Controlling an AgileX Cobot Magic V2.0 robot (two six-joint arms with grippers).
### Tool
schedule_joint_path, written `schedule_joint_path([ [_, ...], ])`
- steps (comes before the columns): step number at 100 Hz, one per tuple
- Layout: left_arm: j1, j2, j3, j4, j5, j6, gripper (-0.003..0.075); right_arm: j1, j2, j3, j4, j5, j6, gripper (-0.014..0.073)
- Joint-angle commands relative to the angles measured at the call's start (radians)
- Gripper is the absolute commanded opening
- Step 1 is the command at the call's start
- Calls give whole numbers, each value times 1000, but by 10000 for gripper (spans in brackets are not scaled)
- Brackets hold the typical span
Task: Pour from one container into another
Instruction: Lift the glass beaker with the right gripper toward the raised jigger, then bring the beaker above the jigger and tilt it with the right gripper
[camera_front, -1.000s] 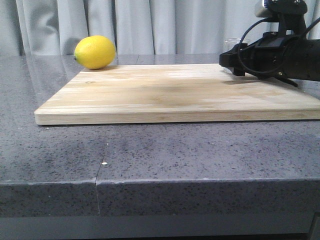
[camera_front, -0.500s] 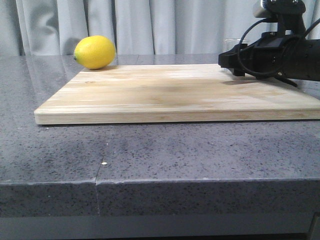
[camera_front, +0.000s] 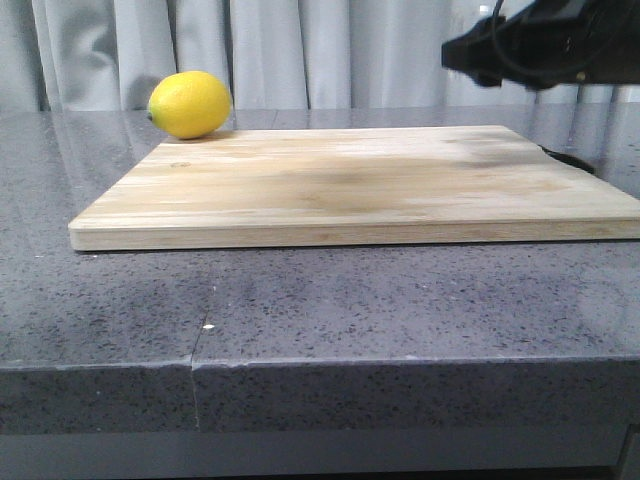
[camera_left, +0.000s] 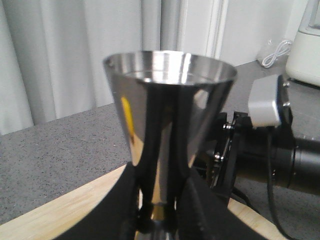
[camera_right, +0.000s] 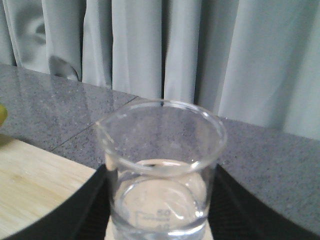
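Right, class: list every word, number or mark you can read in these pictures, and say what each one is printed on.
"50": on the small clear glass beaker, a faint graduation number low on its wall.
"40": just below it on the same beaker, cut off by the picture's edge, so less certain.
The shiny stainless-steel hourglass jigger, yellow lemon and pale wooden cutting board carry no readable text.
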Motion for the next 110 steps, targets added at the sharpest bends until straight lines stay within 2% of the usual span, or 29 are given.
schedule_joint_path([
  [1,-9,-51,-29,1,-70,-8,-13,-6,-111,-25,-17,-45,-9,253],
  [22,-9,-51,-12,1,-64,-8,-13,-6,-233,-25,-69,6,11,253],
  [57,-10,-49,62,1,-156,-16,-13,8,-382,-25,-169,34,13,253],
  [83,-61,-48,121,1,-240,-16,-13,61,-413,-25,-225,46,13,253],
  [110,-98,-48,123,1,-225,-16,-13,97,-434,-25,-296,45,13,253],
])
